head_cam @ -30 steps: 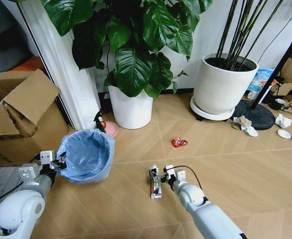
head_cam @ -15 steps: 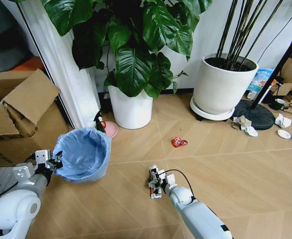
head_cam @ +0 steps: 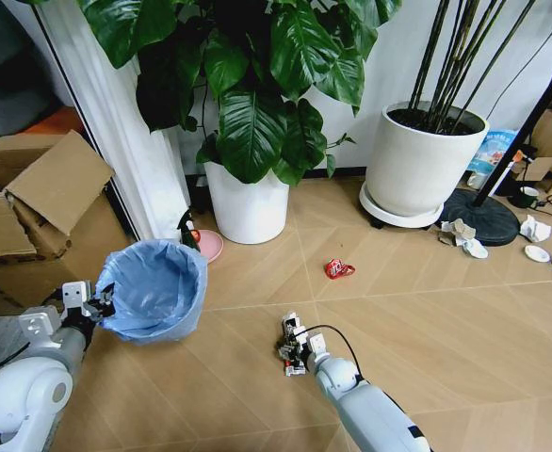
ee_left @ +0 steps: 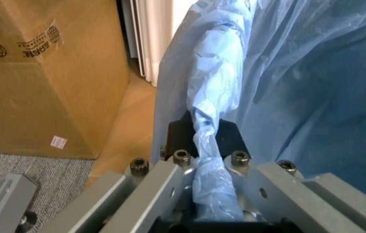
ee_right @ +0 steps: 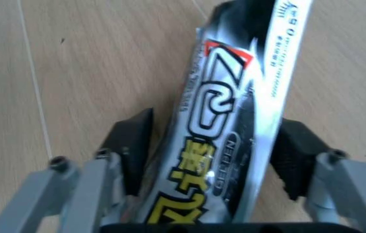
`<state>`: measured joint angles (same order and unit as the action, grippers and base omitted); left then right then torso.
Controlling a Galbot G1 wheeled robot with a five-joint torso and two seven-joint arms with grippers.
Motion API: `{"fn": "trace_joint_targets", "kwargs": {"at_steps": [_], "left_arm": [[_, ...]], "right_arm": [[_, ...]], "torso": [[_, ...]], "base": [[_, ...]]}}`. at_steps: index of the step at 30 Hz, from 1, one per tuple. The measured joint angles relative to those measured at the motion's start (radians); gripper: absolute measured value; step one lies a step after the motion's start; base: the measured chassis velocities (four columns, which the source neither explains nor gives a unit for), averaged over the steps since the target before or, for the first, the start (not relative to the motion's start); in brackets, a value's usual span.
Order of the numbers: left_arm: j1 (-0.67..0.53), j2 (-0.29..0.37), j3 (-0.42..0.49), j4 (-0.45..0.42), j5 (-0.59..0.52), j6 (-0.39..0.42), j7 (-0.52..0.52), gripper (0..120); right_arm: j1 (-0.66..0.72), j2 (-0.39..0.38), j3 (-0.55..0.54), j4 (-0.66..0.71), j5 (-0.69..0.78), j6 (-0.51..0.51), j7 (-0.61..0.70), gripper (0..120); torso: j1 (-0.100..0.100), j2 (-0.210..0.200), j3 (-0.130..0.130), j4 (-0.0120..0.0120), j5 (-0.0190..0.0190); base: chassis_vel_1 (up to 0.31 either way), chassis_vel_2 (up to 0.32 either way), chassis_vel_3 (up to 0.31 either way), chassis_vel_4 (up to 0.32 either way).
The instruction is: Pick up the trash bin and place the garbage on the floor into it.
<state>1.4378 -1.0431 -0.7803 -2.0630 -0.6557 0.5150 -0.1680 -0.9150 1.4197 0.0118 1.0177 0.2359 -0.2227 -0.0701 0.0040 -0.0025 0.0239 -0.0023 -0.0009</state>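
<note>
Head view, right pincer [head_cam: 292, 345] now straddling tube [head_cam: 291, 343]

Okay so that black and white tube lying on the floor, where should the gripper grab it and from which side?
Probably across the tube's narrow width near its middle, coming down from above. It lies flat and long on the floor, so only its two long edges offer opposing faces. The right gripper already straddles it that way, one finger on each side. The left gripper holds the trash bin's bagged rim.

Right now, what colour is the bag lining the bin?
Light blue bag, clearest in the head view.
</note>
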Motion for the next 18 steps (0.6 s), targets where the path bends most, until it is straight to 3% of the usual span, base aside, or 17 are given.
{"fn": "trace_joint_targets", "kwargs": {"at_steps": [10, 18], "left_arm": [[-0.002, 0.005, 0.001, -0.002, -0.004, 0.000, -0.004, 0], [-0.002, 0.005, 0.006, -0.002, -0.004, 0.001, -0.005, 0]], "right_arm": [[-0.001, 0.010, 0.010, -0.015, -0.010, 0.012, -0.023, 17], [-0.006, 0.006, 0.011, 0.002, -0.010, 0.014, -0.021, 4]], "torso": [[0.000, 0.000, 0.000, 0.0000, 0.0000], [0.000, 0.000, 0.000, 0.0001, 0.0001]], "base": [[0.000, 0.000, 0.000, 0.000], [0.000, 0.000, 0.000, 0.000]]}}
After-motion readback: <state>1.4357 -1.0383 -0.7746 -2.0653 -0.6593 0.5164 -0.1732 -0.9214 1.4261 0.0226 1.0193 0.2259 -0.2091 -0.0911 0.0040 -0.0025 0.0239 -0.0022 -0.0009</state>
